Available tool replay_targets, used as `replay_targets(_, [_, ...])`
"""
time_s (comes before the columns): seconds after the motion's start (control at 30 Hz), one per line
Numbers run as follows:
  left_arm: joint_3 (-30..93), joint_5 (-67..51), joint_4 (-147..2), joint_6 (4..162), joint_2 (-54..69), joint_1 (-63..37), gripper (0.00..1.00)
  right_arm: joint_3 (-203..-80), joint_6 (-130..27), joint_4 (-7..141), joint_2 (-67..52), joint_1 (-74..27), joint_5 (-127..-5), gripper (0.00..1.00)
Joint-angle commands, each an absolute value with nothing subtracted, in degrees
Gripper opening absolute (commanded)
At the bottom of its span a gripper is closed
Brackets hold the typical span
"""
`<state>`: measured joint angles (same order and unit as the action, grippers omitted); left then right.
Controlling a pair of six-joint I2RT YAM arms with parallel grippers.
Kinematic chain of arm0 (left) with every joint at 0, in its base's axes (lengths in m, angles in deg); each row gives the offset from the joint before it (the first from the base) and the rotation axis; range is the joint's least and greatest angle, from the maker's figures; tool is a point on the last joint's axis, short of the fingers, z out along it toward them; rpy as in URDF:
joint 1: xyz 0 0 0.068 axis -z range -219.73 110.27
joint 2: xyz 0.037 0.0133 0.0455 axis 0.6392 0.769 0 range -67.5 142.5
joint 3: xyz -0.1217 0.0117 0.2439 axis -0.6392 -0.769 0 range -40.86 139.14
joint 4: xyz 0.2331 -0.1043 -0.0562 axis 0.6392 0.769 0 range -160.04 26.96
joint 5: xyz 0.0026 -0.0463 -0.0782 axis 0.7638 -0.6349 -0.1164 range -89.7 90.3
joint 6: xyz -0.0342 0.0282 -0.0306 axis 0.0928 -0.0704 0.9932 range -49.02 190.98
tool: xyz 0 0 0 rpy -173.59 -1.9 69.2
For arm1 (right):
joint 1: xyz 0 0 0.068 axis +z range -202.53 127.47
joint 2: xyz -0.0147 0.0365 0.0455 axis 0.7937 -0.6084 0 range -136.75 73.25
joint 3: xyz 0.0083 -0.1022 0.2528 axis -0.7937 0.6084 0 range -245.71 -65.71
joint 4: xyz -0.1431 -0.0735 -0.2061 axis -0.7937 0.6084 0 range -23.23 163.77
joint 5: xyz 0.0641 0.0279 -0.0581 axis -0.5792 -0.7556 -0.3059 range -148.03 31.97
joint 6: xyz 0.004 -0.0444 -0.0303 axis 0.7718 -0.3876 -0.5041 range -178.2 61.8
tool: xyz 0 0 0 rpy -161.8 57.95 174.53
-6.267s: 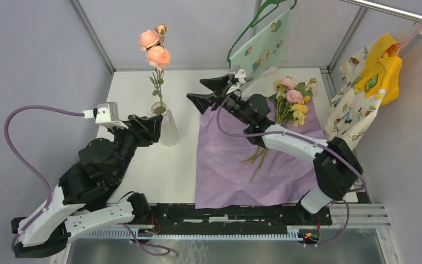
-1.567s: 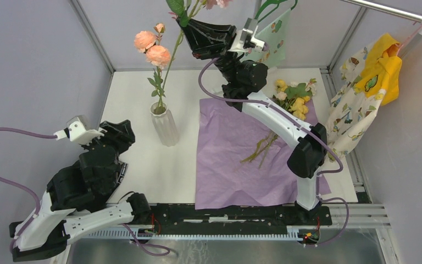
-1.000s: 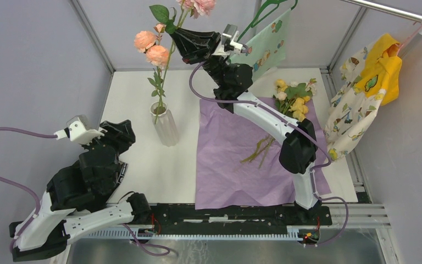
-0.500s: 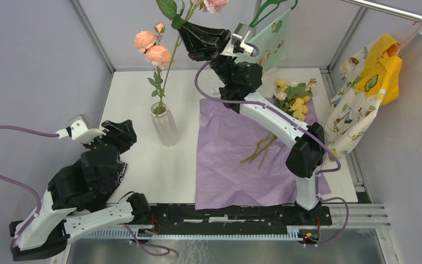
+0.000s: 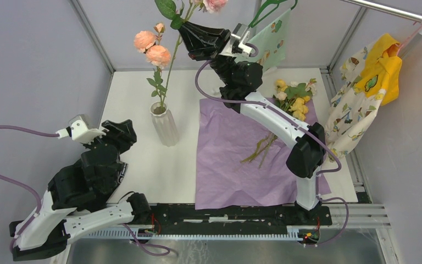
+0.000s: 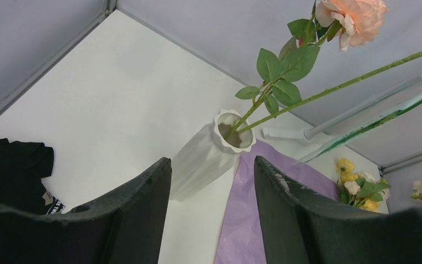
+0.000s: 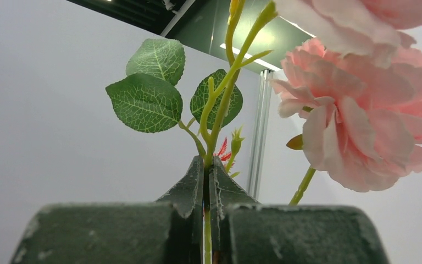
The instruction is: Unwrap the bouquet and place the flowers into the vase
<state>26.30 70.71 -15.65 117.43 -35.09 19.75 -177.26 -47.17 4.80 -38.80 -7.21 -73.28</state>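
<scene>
Pink petals up top — the right gripper (image 5: 182,28) was raised high over the far side of the table (image 5: 143,176), its jaws pinched tight on the green stem of a pink rose spray (image 5: 215,4). The right wrist view showed the two fingers (image 7: 189,187) pressed together with that stem sandwiched between them and leaves fanning out just above. The long stem slanted down and to the left, and its foot sat in the mouth of the white ribbed vase (image 5: 165,127), which stood upright on the table just left of the purple wrapping paper (image 5: 236,165). Peach roses (image 5: 153,49) were in the vase too, rising on their own leafy stem. The left gripper (image 5: 122,132) was held well above the table on the near-left side of the vase, apart from it, jaws spread wide and holding nothing — its wrist view looked between the fingers straight at the vase. On the paper, spread flat, yellow and cream flowers (image 5: 292,99) lay at the far right corner, their stems pointing back toward the arms. A mint-green patterned cloth (image 5: 264,47) hung on a hanger behind the right gripper.
</scene>
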Motion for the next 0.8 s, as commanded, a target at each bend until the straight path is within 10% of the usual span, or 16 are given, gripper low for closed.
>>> replay_targets(0.0, [27.7,71.9,-16.0,119.1,-34.8,19.6,0.63,-173.9,-44.1,1.7,-37.6,-7.1,-75.1,0.0])
replay_targets(0.77, [27.6,72.1,-17.1,118.2,-33.7,19.7,0.63,-166.6,-34.5,2.6,-44.3,-3.3,-82.8,0.0])
